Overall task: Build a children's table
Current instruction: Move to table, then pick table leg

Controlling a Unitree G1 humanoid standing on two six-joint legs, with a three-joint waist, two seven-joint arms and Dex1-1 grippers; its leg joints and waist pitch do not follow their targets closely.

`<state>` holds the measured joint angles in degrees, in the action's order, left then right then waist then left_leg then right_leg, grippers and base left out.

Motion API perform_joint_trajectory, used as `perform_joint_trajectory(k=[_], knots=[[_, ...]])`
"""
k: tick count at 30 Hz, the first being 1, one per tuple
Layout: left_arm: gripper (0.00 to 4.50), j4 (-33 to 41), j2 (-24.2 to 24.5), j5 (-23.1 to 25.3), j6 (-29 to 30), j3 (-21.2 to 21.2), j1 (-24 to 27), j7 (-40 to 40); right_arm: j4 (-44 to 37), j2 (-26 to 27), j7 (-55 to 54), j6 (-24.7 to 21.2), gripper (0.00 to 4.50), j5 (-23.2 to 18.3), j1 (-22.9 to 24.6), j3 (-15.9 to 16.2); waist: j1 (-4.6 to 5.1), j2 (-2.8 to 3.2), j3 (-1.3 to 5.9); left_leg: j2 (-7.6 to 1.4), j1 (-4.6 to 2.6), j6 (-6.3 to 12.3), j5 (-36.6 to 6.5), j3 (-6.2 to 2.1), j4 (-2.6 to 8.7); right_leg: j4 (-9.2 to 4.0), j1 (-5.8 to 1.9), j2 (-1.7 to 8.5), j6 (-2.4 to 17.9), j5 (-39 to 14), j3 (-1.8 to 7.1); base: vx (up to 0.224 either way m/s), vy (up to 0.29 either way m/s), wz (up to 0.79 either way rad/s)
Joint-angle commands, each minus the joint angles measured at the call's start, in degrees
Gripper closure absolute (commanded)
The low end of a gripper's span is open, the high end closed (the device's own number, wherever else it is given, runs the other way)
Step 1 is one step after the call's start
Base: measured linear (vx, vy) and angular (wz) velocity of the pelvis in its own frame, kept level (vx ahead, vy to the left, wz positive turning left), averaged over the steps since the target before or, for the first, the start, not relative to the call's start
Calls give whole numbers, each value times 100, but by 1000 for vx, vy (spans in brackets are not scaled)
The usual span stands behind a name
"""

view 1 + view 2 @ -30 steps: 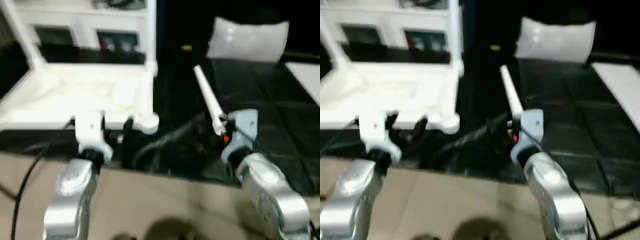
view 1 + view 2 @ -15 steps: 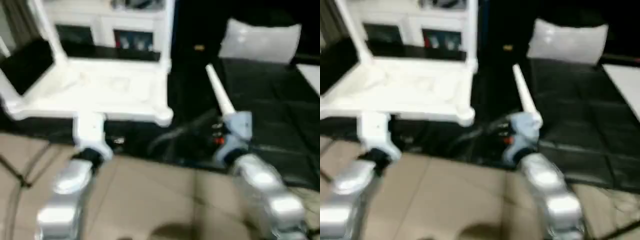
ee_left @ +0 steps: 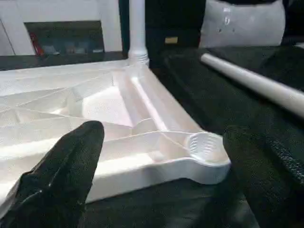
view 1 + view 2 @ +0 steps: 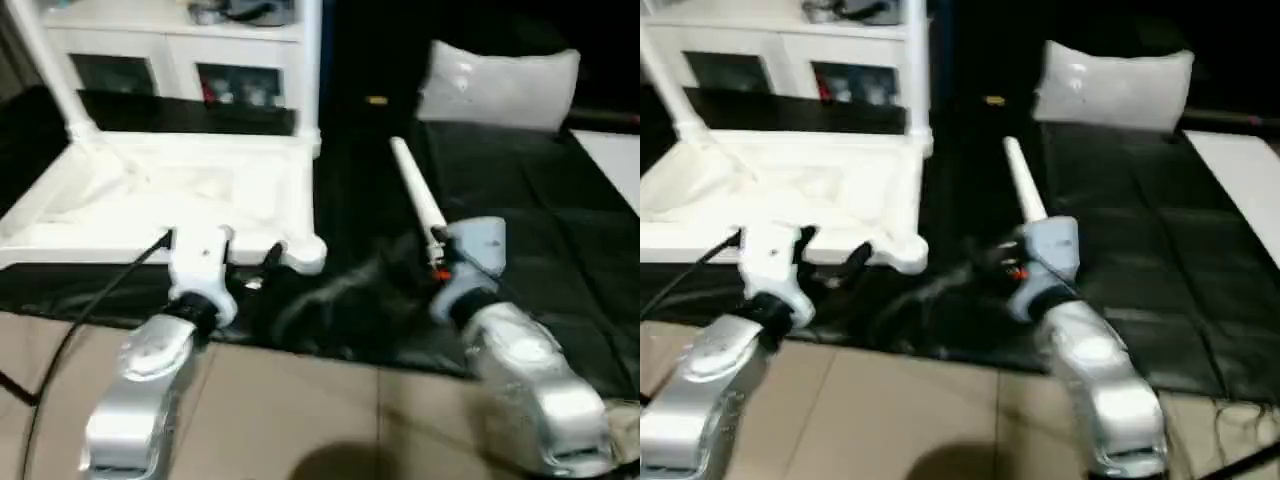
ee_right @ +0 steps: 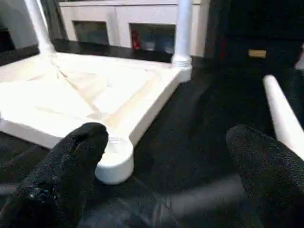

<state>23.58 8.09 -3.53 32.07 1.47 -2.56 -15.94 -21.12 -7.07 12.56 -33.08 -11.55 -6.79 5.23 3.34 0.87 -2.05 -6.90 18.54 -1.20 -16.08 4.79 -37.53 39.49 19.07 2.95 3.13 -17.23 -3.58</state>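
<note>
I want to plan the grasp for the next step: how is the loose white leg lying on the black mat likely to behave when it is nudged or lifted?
The loose leg is a round tube lying flat on the black padded mat, so a nudge would probably roll it. It looks rigid and likely light. Its smooth surface may slip between the fingers.

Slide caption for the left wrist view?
Open left pincer facing the upturned tabletop's empty corner socket; loose leg alongside.

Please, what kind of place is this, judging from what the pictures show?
Probably an indoor room used as an assembly workspace: a black padded work surface holds an upturned white plastic square table top, a white cabinet with open shelves stands behind, and the floor has beige tiles.
</note>
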Motion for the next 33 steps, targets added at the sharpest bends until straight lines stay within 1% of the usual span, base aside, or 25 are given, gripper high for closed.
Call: perform_joint_trajectory(k=[1,2,3,4,6,7,8,9,10,12,14,15,16,18,20,21,22,23,24,26,27,28,29,31,33], knots=[[6,-25,-51,-23,-50,-179,-79,-54,57,-108,-47,12,0,66,-4,-150,102,-33,208,-594,-384,2232,41,-369,607,-428,280,415,117,481,238,106,-12,8],[6,-50,-33,-23,-62,-203,-104,-69,75,-111,-36,-110,0,43,-32,-162,26,-136,218,-254,-13,2002,-69,-77,381,-724,-87,588,423,619,457,101,-43,6],[6,-79,-10,-17,-78,-243,-140,-77,131,-85,-52,-270,0,5,-92,-220,-135,-301,307,161,74,927,-444,383,-68,-915,-566,467,1429,106,1174,107,-47,-31],[6,-83,-9,-16,-79,-250,-147,-77,144,-88,-63,-291,0,14,-109,-228,-438,-263,340,68,624,254,-211,112,-502,-914,-1052,741,1866,390,1627,107,-47,-31],[6,-65,-17,-34,-86,-266,-114,-76,205,-97,-70,-180,0,44,-187,-268,-496,-163,161,-71,682,-578,-23,-100,-380,-903,-764,394,1835,675,1472,82,-2,-69],[6,-62,-18,-40,-88,-271,-101,-67,215,-130,-57,-137,0,75,-210,-259,-429,-119,142,-116,639,-381,274,-85,259,-825,-675,93,1296,339,838,73,14,-68],[6,-64,-16,-44,-91,-274,-96,-63,215,-150,-49,-135,0,75,-219,-249,-361,137,245,-190,428,-140,281,-91,484,-824,-616,43,1107,-34,647,95,57,-33],[6,-63,-11,-51,-97,-279,-88,-60,213,-171,-37,-133,0,67,-226,-237,-114,291,171,-785,-191,211,-1296,-630,816,-383,42,-130,660,-891,411,134,31,5],[6,-63,-8,-55,-103,-283,-81,-58,212,-188,-28,-135,0,63,-233,-227,32,155,180,-955,-345,559,-1816,-768,913,-197,75,-28,541,-814,360,134,31,5],[6,-72,0,-49,-117,-295,-84,-51,226,-249,-4,-162,0,87,-257,-182,157,197,215,-799,-491,1599,-1817,-798,906,-58,211,100,-142,-115,148,101,-9,4],[6,-102,22,-62,-141,-294,-110,-47,278,-270,28,-212,0,116,-303,-168,162,-1,158,-481,-256,1749,-1503,-460,794,-505,51,280,-123,130,210,73,-28,3],[6,-128,40,-62,-161,-298,-128,-50,335,-285,44,-214,0,141,-336,-168,3,-141,231,-62,281,1451,-863,-32,357,-942,-503,601,354,19,563,53,-60,5],[6,-136,60,-52,-168,-312,-137,-56,383,-305,33,-235,0,175,-372,-168,-193,-173,263,-91,492,1013,-260,58,-79,-1268,-783,1012,661,-1635,857,53,-60,5],[6,-123,96,-45,-159,-350,-141,-83,438,-330,31,-295,0,187,-427,-172,-270,-142,312,-144,712,825,452,43,-42,-1152,-879,781,931,-1243,802,77,-39,0],[6,-90,144,-23,-150,-392,-113,-110,588,-385,27,-324,0,240,-581,-152,-220,60,228,-347,442,801,618,17,479,-978,-606,307,959,-697,306,93,-22,-1],[6,-90,147,-19,-154,-393,-106,-110,631,-394,13,-326,0,258,-620,-152,-106,190,346,-480,53,1116,809,-177,565,-670,-456,74,822,-243,83,151,12,-5],[6,-78,162,-16,-146,-392,-93,-118,714,-406,30,-329,0,237,-715,-173,121,277,428,-818,-665,2046,1283,-649,572,-173,237,14,484,-149,-44,151,12,-5],[6,-77,165,-15,-145,-393,-92,-118,728,-409,29,-330,0,237,-730,-175,175,254,456,-988,-807,2516,1522,-812,574,-21,412,97,162,-326,-11,142,5,7],[6,-74,178,-1,-141,-404,-93,-120,801,-429,9,-340,0,262,-802,-182,126,176,411,-1123,-736,2960,1711,-818,576,141,573,241,-371,-292,103,78,-12,7],[6,-16,282,-34,-126,-489,-85,-276,1071,-464,-32,-448,0,287,-1043,-231,87,47,372,-875,-492,2871,1851,-507,568,-25,607,381,-531,388,261,59,-32,7],[6,32,402,-52,-55,-593,-77,-408,1307,-482,-71,-546,0,322,-1237,-273,-50,-252,322,-217,4,2048,787,13,319,-705,185,526,-296,1036,548,19,-92,4],[6,78,521,-78,-24,-683,-60,-554,1551,-485,-104,-650,0,335,-1419,-323,-224,-300,308,34,447,1379,263,49,-55,-922,-356,1015,238,584,998,19,-92,4],[6,117,594,-124,-9,-722,-40,-663,1762,-481,-126,-726,0,337,-1562,-365,-298,-239,368,-106,496,659,829,-37,101,-682,-413,878,351,1193,832,14,-101,-6],[6,171,688,-241,72,-732,-13,-790,2304,-481,-175,-732,0,366,-1891,-440,-245,-133,347,-166,431,172,1484,-17,347,-470,-298,432,550,2736,568,3,-68,-15],[6,213,784,-289,206,-753,-18,-890,2738,-499,-172,-672,0,372,-2141,-476,-212,-42,360,-257,301,100,1467,1,367,-476,-168,387,807,2855,504,-30,-1,-3]])
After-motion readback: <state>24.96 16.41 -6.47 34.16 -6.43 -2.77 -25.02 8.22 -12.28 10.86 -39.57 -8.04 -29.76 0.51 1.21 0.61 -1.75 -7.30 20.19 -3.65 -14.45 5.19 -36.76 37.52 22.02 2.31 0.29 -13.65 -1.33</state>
